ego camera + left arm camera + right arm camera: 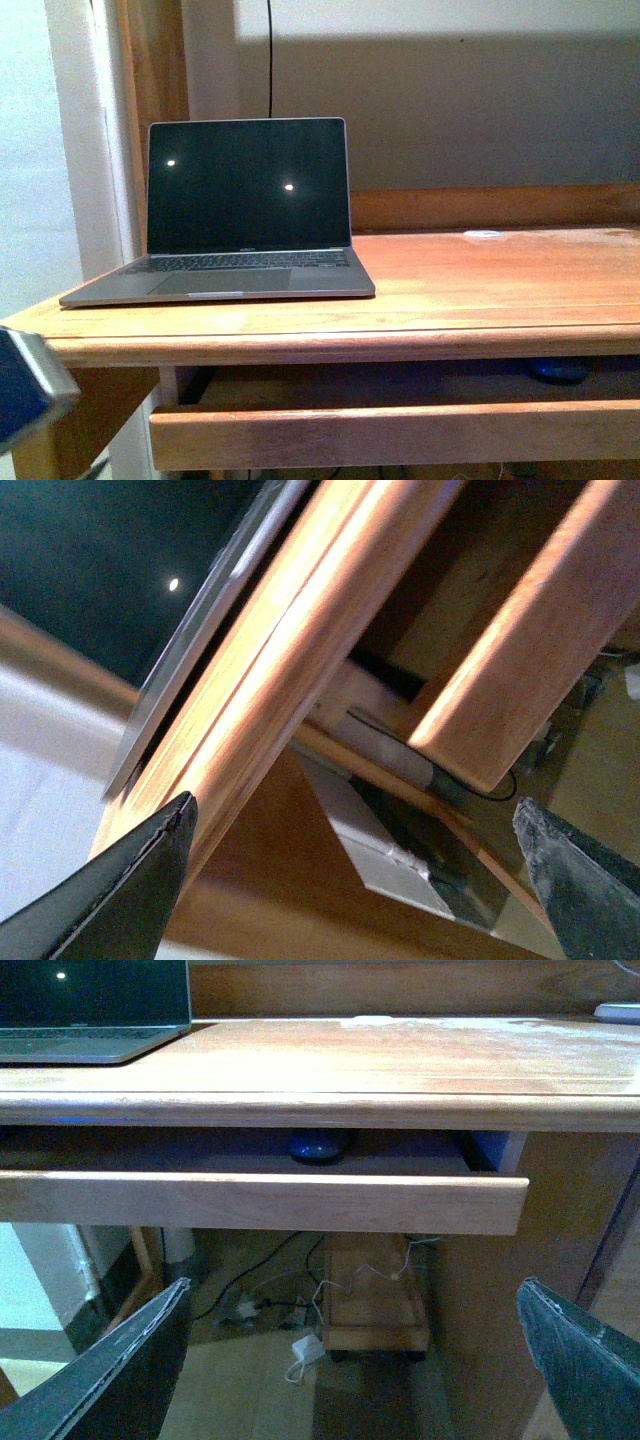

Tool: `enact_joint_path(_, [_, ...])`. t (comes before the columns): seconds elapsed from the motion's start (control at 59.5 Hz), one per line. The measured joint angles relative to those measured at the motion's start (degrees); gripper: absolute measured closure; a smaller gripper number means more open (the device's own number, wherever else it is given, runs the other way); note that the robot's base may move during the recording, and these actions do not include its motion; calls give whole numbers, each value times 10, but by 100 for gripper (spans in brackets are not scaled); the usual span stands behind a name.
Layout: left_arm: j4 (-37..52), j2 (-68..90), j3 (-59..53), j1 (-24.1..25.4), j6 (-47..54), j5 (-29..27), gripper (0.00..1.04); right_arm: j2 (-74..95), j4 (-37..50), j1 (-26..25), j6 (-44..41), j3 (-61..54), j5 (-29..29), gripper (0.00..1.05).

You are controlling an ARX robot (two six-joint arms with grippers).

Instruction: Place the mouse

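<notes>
The mouse (558, 370) is a small dark rounded shape lying inside the half-open drawer under the desk top, on the right. It also shows in the right wrist view (320, 1146), partly hidden behind the drawer front (260, 1202). My right gripper (350, 1360) is open and empty, low in front of the drawer and well short of the mouse. My left gripper (350, 880) is open and empty beside the desk's left front corner, below the laptop (90, 570). Part of the left arm (30, 385) shows at the lower left of the front view.
An open laptop (245, 190) with a dark screen stands on the left of the wooden desk (480, 290). A small white round disc (484, 235) lies at the back right. The drawer front (400, 432) juts out. Cables and a white charger (305, 1350) lie on the floor underneath.
</notes>
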Motion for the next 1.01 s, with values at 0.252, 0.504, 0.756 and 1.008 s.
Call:
enact_joint_path(0.252, [-10,67,42,-52,62,3,8,0,0,0,0,0,0,7])
enact_joint_path(0.504, [-10,150,110,-62,92,26,8,0,0,0,0,0,0,7])
enact_joint_path(0.756, [-92,197,170,-60,93,37,8,0,0,0,0,0,0,7])
enact_joint_path(1.008, [-376,49,121,-80,13,130,7,0,0,0,0,0,0,7])
